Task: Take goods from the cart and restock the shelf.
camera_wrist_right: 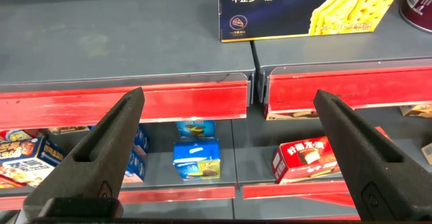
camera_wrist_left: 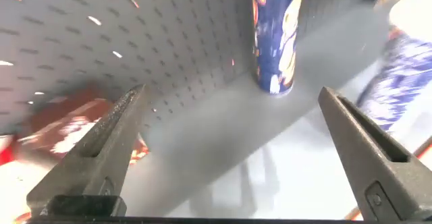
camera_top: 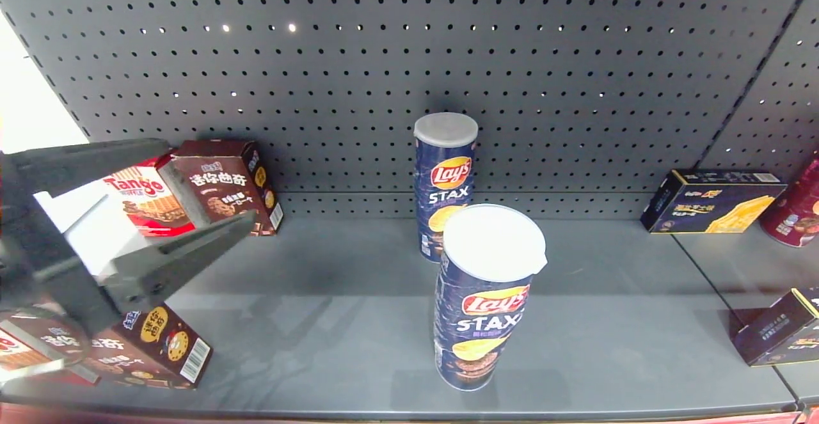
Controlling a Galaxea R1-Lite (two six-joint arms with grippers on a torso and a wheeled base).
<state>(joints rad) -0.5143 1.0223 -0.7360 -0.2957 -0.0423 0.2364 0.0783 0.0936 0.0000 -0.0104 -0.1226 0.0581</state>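
Our left hand hangs with fingers apart and nothing in them at the left end of the shelf, before a brown box. We see the two cans upright well to its right at mid-shelf, the front can just ahead of the rear can. Our right hand is likewise spread and empty, facing a red edge strip.
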